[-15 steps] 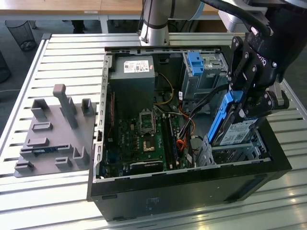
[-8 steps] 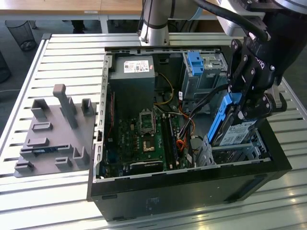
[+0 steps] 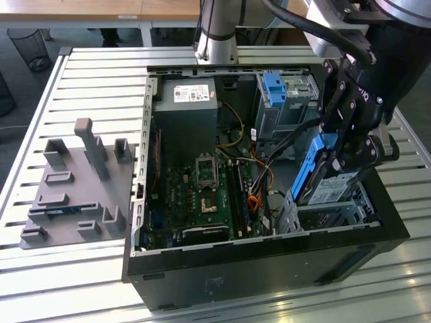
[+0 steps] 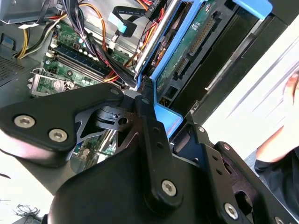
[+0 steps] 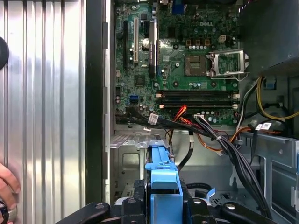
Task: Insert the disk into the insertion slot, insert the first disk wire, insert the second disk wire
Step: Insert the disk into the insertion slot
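The disk (image 3: 331,186), a silver drive with a white-and-blue label in a bright blue carrier, hangs tilted inside the open computer case at the exterior view's right. My gripper (image 3: 345,153) is shut on its upper end. The disk's lower edge is just above the insertion slot (image 3: 331,217), a low perforated silver cage at the case's near right corner. In the second wrist view the disk (image 4: 187,46) shows its green circuit-board side, with the gripper (image 4: 145,100) clamped on the blue frame. In the first wrist view the blue carrier (image 5: 163,184) points at the insertion slot (image 5: 133,142). Loose black and orange wires (image 3: 261,192) lie beside the cage.
A taller grey bay with a blue tab (image 3: 277,87) stands behind the cage. The motherboard (image 3: 202,192) and the power supply (image 3: 185,114) take up the case's left part. A grey fixture plate (image 3: 74,192) lies on the slatted table. A person's hand (image 5: 7,186) is near the case's outer wall.
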Available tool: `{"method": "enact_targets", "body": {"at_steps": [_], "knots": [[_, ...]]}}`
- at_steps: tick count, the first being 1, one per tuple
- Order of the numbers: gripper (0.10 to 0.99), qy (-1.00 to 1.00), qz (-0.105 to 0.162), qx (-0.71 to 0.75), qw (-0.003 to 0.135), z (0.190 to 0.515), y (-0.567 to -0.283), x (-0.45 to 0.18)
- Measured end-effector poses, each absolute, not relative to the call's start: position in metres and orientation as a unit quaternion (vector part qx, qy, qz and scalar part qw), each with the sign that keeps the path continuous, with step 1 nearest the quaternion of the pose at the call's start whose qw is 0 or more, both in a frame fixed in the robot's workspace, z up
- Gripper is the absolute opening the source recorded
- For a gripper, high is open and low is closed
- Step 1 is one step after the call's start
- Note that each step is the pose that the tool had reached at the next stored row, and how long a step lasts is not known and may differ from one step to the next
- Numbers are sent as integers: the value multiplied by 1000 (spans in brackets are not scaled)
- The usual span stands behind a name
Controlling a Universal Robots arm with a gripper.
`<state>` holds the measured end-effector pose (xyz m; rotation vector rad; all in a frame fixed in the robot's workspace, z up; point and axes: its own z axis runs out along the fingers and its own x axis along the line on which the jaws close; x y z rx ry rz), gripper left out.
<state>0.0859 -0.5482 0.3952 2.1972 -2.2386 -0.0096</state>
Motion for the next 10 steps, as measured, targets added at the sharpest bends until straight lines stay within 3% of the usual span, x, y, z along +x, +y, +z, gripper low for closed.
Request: {"method": "enact_targets", "body": {"at_steps": [10], "knots": [[365,-714,-3,700,2,389,-548,86]]}}
